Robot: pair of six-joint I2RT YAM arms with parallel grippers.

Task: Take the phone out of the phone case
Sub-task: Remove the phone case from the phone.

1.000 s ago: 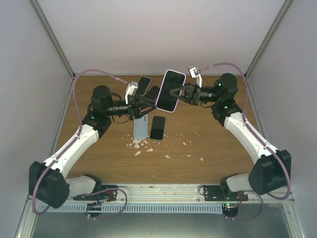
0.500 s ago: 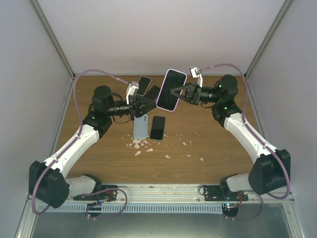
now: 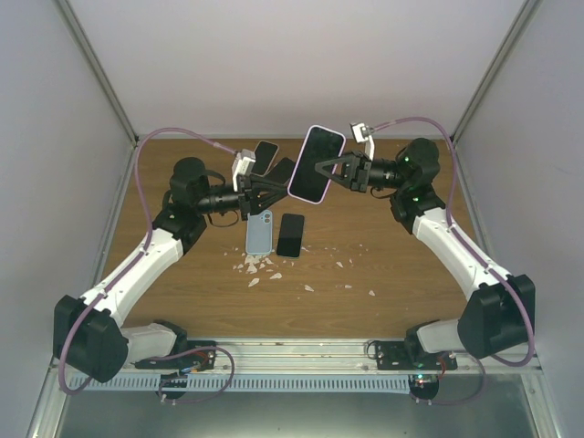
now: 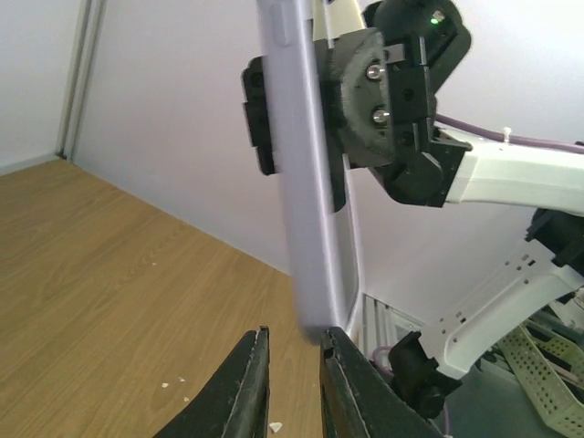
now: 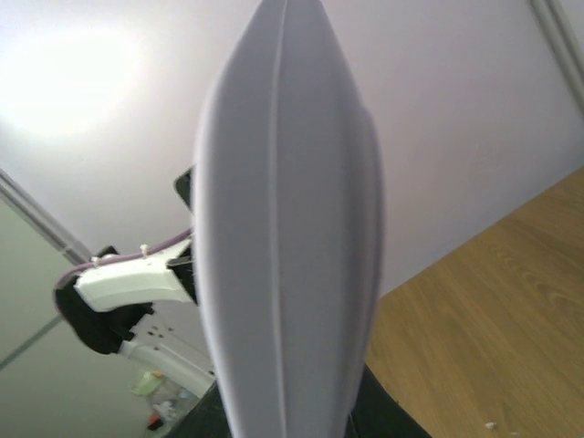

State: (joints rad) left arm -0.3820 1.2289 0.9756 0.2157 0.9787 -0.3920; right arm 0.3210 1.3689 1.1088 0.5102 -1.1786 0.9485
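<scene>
Phone case, phone inside, sits clamped in the right gripper; the left gripper, nearly closed, is at its lower corner, whether grasping I cannot tell.

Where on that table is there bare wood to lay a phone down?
The near strip of table between the white crumbs and the metal rail is bare. Crowded: the middle, with the black phone, blue phone case and the held phone overhead.
</scene>
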